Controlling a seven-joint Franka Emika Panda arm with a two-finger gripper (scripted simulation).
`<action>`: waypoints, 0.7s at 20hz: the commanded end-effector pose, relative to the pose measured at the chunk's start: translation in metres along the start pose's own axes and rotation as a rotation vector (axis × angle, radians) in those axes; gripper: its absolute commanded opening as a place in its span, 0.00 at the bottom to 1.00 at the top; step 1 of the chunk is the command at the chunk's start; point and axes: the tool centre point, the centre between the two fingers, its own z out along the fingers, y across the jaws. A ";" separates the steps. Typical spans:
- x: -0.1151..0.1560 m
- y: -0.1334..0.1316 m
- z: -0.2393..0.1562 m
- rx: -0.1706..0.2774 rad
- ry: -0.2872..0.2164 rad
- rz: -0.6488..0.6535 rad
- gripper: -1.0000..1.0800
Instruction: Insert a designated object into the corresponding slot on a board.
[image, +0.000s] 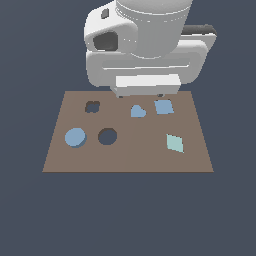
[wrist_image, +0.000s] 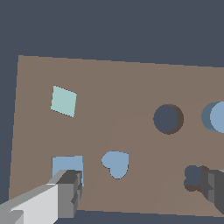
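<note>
While the light blue disc (image: 75, 137) lies flat on the brown board (image: 127, 160) in the left part of the exterior view, the round hole (image: 107, 136) just beside it, toward the frame's centre, stands dark and unfilled. Disc and hole are close neighbours but apart, with a strip of board between them. Nothing of the task proper looks done: the disc is not gripped, not lifted, and not in its slot.

The arm's bulk fills the upper centre of the exterior view, hanging over the far edge of the board. Its end effector (wrist_image: 142, 192) is spread wide and grasps nothing; in the wrist view one finger (wrist_image: 65, 192) shows pale near the blue square piece (wrist_image: 68, 168), and the other finger (wrist_image: 214, 190) sits at the frame's edge beside the smaller lobed hole (wrist_image: 192, 177). Between them lies the blue heart-shaped piece (wrist_image: 116, 164), which is not the target. The disc appears only partly in the wrist view, cut off at the frame's edge next to the round hole.

A teal diamond-shaped piece (image: 175, 143) rests well apart, toward the exterior view's right.

Judging from this, the whole sequence remains: travel across to the disc, descend, close on it, lift, shift it over the round hole and release.
</note>
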 end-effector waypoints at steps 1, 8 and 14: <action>0.000 0.000 0.000 0.000 0.000 0.000 0.96; -0.001 0.006 0.004 0.000 0.000 -0.022 0.96; -0.004 0.021 0.013 0.002 -0.001 -0.075 0.96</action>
